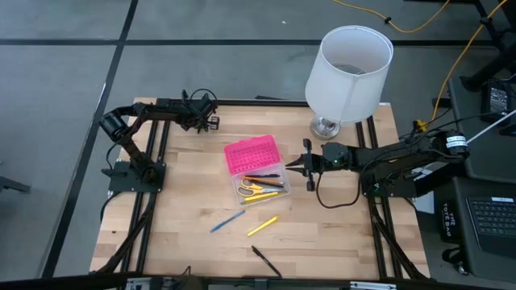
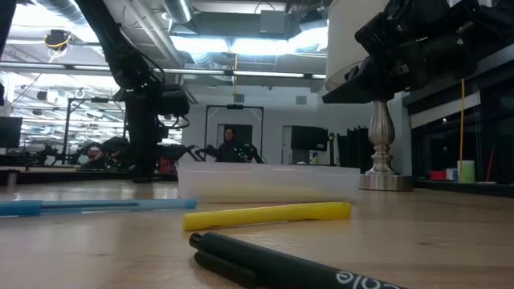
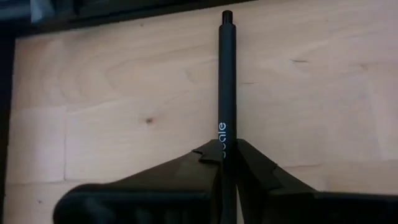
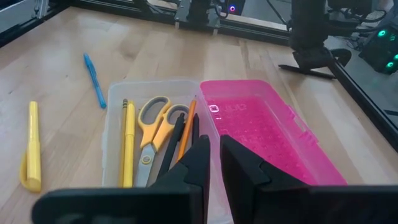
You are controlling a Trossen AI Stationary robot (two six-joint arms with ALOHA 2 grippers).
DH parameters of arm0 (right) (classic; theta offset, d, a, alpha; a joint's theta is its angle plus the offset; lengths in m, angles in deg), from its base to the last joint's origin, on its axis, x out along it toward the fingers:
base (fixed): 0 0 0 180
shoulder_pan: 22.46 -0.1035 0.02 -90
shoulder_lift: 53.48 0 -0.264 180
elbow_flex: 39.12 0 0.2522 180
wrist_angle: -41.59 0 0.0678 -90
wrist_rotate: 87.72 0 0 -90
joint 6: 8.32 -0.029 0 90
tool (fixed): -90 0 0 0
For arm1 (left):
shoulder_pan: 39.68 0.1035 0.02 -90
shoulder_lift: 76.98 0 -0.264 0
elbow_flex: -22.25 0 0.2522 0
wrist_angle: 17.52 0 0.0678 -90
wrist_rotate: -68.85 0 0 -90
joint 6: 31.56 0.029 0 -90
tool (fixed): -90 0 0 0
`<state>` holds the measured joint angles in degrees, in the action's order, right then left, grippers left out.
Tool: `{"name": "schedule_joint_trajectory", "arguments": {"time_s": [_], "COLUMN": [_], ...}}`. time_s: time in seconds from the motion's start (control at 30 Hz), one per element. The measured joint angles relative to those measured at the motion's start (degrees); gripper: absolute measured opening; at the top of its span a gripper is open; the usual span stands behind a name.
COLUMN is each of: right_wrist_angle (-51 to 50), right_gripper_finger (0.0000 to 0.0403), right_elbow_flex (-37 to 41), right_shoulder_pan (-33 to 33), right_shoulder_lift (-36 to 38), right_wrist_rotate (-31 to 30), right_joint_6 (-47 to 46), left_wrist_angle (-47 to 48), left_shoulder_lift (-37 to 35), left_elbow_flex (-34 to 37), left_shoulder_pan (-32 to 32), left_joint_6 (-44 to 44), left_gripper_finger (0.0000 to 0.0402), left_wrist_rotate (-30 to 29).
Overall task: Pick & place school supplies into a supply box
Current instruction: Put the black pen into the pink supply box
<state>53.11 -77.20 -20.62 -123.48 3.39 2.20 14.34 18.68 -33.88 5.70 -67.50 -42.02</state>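
The right hand (image 1: pixel 309 167) hovered just beside the open supply box (image 1: pixel 260 185), its fingers narrowed almost together and empty, pointing over the seam between the clear base and the pink lid (image 4: pixel 261 130). Inside the base lay the yellow-handled scissors (image 4: pixel 154 127), a yellow pencil (image 4: pixel 128 143), an orange one and dark pens. Three supplies waited on the worktop (image 1: pixel 185 209): a blue pen (image 1: pixel 226 221), a yellow marker (image 1: pixel 262 225) and a black pen (image 1: pixel 264 261) nearest the front edge.

The left hand (image 1: pixel 211 121) sat at the far left corner, well apart from the box, pinching a black pen (image 3: pixel 222 93) lying flat between its fingers.

That pen probably goes in next; to do it well, carry it over the base, align it lengthwise with the pencils and release low.
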Motion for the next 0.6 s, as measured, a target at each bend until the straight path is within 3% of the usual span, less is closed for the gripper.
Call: {"name": "schedule_joint_trajectory", "arguments": {"time_s": [0.27,0.6], "right_wrist_angle": [-0.65,-0.99], "right_gripper_finger": [0.0043,0.0043], "right_elbow_flex": [0.0,0.0], "right_shoulder_pan": [0.0,0.02], "right_shoulder_lift": [0.0,0.0], "right_wrist_rotate": [0.0,0.0], "right_joint_6": [0.02,1.24], "left_wrist_angle": [0.83,-0.63], "left_shoulder_lift": [-3.35,-11.57], "left_elbow_flex": [0.35,0.31], "left_shoulder_pan": [-3.74,-13.96], "left_joint_6": [7.3,16.91], "left_gripper_finger": [0.001,0.001], "left_wrist_rotate": [2.01,1.94]}}
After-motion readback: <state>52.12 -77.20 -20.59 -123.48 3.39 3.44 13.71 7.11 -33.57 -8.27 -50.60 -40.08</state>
